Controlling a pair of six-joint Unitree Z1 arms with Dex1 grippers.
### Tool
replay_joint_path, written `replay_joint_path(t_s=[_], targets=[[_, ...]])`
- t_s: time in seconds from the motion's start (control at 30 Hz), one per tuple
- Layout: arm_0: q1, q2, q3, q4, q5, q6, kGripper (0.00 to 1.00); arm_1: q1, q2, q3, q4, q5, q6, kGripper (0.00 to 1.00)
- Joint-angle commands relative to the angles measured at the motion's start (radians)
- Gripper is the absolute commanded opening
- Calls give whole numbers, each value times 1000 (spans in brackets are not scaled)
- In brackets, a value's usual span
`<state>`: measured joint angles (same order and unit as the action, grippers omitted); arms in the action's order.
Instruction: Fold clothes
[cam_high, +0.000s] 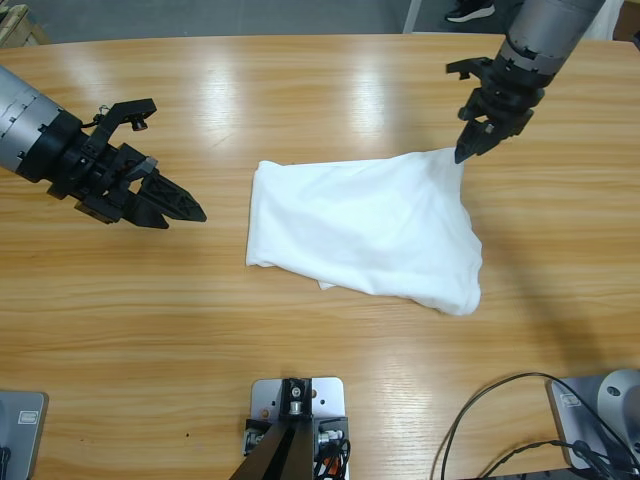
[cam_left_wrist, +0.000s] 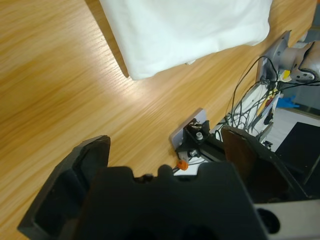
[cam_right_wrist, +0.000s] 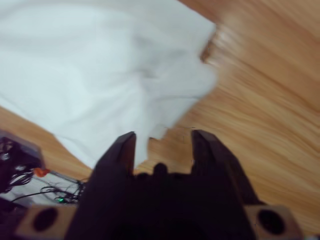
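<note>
At the middle of the wooden surface (cam_high: 300, 380) we see the folded white T-shirt (cam_high: 365, 230), our right hand (cam_high: 478, 140) released at its far corner, our left hand (cam_high: 172, 205) released well apart from it.

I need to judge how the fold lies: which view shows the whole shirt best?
The high view: the whole shirt lies folded mid-table, one corner drawn up toward the right gripper. The left wrist view shows only one folded end; the right wrist view shows part of it, blurred.
</note>
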<state>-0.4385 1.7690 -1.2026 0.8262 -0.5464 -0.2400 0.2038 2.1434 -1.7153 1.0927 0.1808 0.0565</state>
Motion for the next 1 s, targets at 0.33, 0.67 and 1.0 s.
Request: replay_joint_path(t_s=[0.33,0.67,1.0], targets=[[75,16,170,-305,-116,-130,858,40,-198,104,70,-29,-6,1000],[136,57,576,-1083,-273,-420,858,44,-280,176,67,-27,-6,1000],[103,314,693,-1522,-283,-629,849,46,-320,190,81,-29,-7,1000]])
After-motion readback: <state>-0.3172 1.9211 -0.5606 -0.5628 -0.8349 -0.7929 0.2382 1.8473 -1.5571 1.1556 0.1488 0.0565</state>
